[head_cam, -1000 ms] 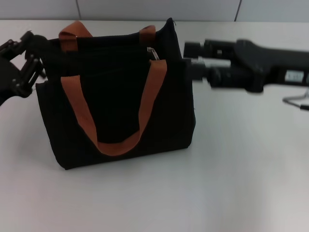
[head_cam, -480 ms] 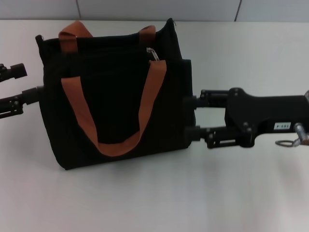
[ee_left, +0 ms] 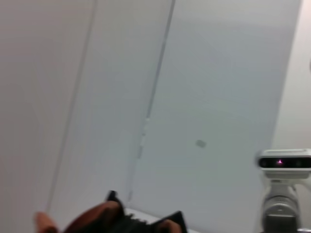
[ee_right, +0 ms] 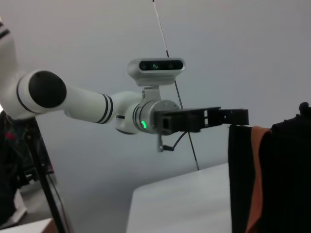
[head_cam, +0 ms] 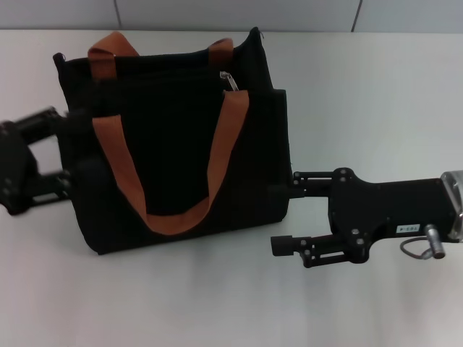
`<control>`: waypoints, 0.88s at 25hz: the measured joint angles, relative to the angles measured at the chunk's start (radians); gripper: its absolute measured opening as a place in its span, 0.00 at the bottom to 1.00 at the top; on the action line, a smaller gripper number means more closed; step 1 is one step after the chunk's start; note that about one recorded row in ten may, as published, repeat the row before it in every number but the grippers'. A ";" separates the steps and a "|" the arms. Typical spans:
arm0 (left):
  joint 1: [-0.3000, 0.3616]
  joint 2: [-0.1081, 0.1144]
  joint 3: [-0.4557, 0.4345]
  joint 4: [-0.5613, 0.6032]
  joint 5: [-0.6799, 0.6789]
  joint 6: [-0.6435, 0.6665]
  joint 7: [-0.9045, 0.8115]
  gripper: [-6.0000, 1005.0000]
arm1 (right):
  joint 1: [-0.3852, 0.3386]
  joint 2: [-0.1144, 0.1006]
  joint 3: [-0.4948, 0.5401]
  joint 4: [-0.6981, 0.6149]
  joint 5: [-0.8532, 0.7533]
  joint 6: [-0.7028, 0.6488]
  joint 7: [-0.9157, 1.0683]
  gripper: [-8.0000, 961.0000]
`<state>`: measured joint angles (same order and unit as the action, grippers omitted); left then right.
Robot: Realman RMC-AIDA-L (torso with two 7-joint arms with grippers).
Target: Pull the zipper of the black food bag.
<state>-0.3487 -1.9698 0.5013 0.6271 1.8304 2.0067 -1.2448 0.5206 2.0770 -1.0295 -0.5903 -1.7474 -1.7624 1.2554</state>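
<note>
Right gripper (head_cam: 283, 214) dropped lower, jaws wide open, empty, beside the bag (head_cam: 173, 137); left gripper (head_cam: 64, 148) moved in against its side (jaws open).

The right gripper (head_cam: 288, 211) is built of matte black plates studded with small screws, with two slim black fingers, a small white label on its side, a silver cylindrical wrist and a thin grey wire loop hung from it. The left gripper (head_cam: 61, 150) is formed of the same black linkage bars. In the right wrist view, the left arm (ee_right: 73, 99) is seen as glossy white tubular segments ringed with black bands, a green light at the wrist and a white bar-shaped camera (ee_right: 156, 65) mounted above.
</note>
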 joint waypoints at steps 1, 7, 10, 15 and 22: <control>0.000 -0.002 0.013 -0.015 0.000 0.001 0.018 0.82 | 0.002 0.000 0.000 0.024 0.000 0.021 -0.039 0.79; 0.014 -0.036 0.190 -0.117 0.001 -0.002 0.202 0.82 | 0.007 0.002 0.000 0.091 -0.001 0.072 -0.144 0.79; 0.023 -0.048 0.194 -0.122 0.001 -0.004 0.246 0.82 | 0.009 0.004 -0.003 0.103 -0.001 0.085 -0.167 0.79; 0.030 -0.058 0.210 -0.137 0.011 -0.010 0.279 0.82 | 0.019 0.005 -0.027 0.142 -0.001 0.087 -0.214 0.79; 0.024 -0.083 0.226 -0.200 0.080 -0.134 0.350 0.82 | 0.020 0.007 -0.034 0.192 0.001 0.101 -0.297 0.79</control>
<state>-0.3242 -2.0531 0.7270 0.4275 1.9100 1.8728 -0.8951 0.5404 2.0845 -1.0638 -0.3981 -1.7464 -1.6614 0.9583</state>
